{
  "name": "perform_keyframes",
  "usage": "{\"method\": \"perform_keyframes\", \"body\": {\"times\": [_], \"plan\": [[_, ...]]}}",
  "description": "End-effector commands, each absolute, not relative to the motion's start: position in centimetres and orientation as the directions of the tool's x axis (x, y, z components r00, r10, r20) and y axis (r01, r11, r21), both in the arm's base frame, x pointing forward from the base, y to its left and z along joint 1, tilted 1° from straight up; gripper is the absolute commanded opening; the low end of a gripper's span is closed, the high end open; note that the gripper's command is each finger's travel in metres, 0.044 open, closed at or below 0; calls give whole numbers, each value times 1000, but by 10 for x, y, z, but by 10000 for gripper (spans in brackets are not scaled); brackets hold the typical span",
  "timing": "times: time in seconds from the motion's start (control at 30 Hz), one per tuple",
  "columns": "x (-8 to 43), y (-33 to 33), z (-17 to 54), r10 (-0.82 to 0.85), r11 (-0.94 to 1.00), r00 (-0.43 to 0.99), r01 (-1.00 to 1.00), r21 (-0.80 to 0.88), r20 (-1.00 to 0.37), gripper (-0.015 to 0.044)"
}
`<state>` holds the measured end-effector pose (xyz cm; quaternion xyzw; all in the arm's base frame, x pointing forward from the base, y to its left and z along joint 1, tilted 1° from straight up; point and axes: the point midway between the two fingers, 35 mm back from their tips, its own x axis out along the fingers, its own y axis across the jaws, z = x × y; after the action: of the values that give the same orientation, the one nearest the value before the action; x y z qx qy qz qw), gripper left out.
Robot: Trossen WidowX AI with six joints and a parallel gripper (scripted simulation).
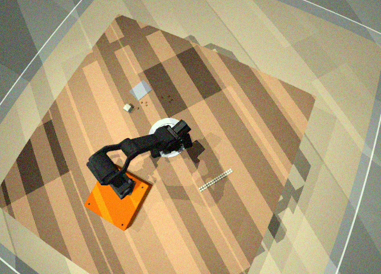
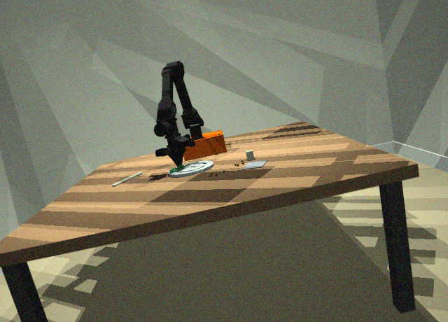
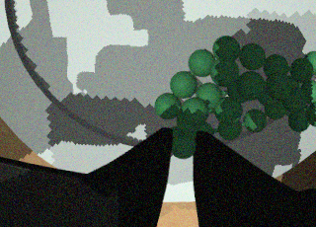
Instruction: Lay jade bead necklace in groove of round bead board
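The round bead board point(image 1: 161, 121) point(image 2: 208, 164) point(image 3: 89, 158) is white and lies flat, with a dark groove line curving near its rim. The jade bead necklace point(image 2: 174, 169) point(image 3: 252, 84) is a green bunched heap over the board, near its edge in the exterior view. In the top view the arm hides it. My gripper point(image 2: 179, 166) point(image 3: 183, 140) points down, low over the board's edge, and is shut on the jade bead necklace at one end of the heap. The other beads spread to the right in the wrist view. The groove under the heap is hidden.
A double row of pale beads point(image 1: 215, 180) point(image 2: 126, 178) lies beyond the board. On its other side are a grey-blue square point(image 1: 140, 89) point(image 2: 255, 164), a small whitish block point(image 1: 128, 107) point(image 2: 249, 154) and several tiny brown beads point(image 1: 146, 103). The arm stands at an orange base point(image 1: 122, 209) point(image 2: 206, 147).
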<state>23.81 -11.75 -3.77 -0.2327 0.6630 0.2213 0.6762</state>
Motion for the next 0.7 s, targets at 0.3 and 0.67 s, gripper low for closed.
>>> {"method": "perform_keyframes", "body": {"times": [0.3, 0.67], "plan": [[238, -118, -38, -9, 794, 23, -608, -21, -1000, 53], [238, -117, -37, -9, 794, 22, -608, -20, -1000, 341]]}}
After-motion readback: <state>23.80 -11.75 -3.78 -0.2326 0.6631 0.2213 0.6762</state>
